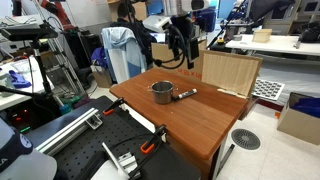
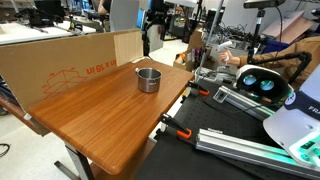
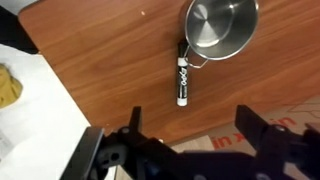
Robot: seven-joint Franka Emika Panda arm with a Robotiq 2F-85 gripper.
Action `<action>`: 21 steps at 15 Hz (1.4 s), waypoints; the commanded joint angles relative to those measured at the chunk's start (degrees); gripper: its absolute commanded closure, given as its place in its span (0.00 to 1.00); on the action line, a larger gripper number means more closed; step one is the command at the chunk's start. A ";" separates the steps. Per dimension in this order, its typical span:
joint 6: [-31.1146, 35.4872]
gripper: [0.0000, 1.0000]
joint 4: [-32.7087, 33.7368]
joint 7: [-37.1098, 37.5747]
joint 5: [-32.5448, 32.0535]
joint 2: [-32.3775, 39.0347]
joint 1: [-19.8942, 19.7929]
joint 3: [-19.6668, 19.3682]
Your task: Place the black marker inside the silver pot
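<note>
The silver pot (image 1: 161,92) stands on the wooden table (image 1: 200,125), round and shiny with a silver inside; it also shows in the other exterior view (image 2: 148,79) and the wrist view (image 3: 220,25). The black marker (image 1: 185,95) lies flat on the table right beside the pot, one end near its rim. In the wrist view the marker (image 3: 182,80) has a white end pointing toward me. My gripper (image 3: 190,125) is open and empty, hanging well above the table (image 1: 180,58), with the marker below and between its fingers. I cannot make out the marker in the exterior view from the table's other side.
A cardboard panel (image 1: 228,72) stands along the table's back edge, close behind the pot, also seen in an exterior view (image 2: 60,65). Orange clamps (image 1: 150,145) sit at the table's edge. A white surface (image 3: 30,100) with a yellow object (image 3: 8,88) lies beside the table.
</note>
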 commanded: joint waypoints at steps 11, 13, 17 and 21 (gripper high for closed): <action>2.95 0.00 9.91 0.17 2.50 16.52 -0.16 -1.65; 3.01 0.00 10.87 0.50 2.63 17.97 -0.03 -1.73; 2.91 0.00 12.87 1.39 2.93 20.87 0.39 -1.87; 2.78 0.00 14.86 2.25 2.64 23.65 0.96 -2.07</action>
